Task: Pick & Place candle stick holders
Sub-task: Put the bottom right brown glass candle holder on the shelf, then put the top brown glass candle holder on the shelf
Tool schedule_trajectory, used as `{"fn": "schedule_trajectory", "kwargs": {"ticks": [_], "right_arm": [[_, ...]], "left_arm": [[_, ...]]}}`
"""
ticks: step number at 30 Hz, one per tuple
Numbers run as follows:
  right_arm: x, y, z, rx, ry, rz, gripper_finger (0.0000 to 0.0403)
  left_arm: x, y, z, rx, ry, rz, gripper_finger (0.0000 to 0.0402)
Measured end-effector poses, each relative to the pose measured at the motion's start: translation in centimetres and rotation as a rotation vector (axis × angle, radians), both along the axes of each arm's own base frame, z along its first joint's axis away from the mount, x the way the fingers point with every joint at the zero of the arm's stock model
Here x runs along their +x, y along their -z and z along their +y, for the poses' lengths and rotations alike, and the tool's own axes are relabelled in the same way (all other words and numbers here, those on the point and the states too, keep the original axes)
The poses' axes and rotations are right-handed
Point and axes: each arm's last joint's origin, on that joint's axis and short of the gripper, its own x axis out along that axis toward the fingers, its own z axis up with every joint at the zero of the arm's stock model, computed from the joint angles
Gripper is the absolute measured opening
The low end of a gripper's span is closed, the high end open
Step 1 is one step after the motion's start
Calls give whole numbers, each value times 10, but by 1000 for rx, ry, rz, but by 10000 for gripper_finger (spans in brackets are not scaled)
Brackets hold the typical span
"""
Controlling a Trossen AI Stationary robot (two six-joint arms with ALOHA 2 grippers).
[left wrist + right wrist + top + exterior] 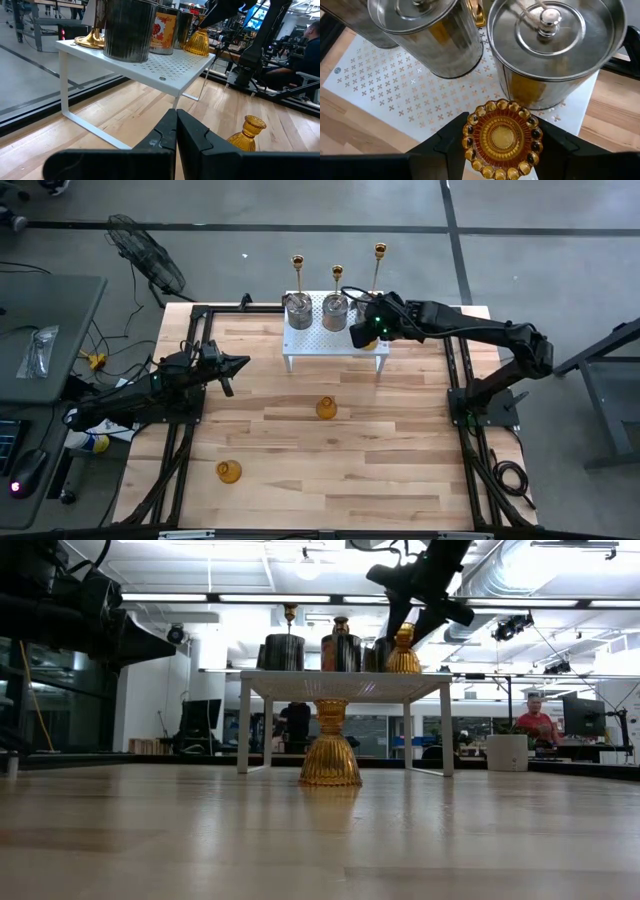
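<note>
right gripper (501, 145) over white shelf's (335, 340) right end w/ fingers spread either side of amber holder (501, 138), barely clear; risks tipping it into silver jar (555, 45) if fingers drag on lifting; left gripper (176, 132) pressed together, idle.

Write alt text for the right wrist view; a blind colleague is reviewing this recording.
Looking down past the right hand, its two dark fingers flank an amber glass candle holder on a white perforated shelf. Lidded silver jar-like holders stand just beyond it, with wooden tabletop around the shelf.
</note>
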Motion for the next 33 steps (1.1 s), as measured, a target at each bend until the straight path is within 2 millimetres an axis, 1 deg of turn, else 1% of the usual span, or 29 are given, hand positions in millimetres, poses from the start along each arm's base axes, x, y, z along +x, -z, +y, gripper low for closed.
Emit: {"fn": "schedule_trajectory", "kwargs": {"ticks": [15, 33], "right_arm": [[-2, -2, -2, -43, 37, 8, 247], [-19, -25, 6, -64, 30, -85, 252]], "left_arm": [[0, 0, 0, 0, 0, 0, 0], [0, 0, 0, 0, 0, 0, 0]]}}
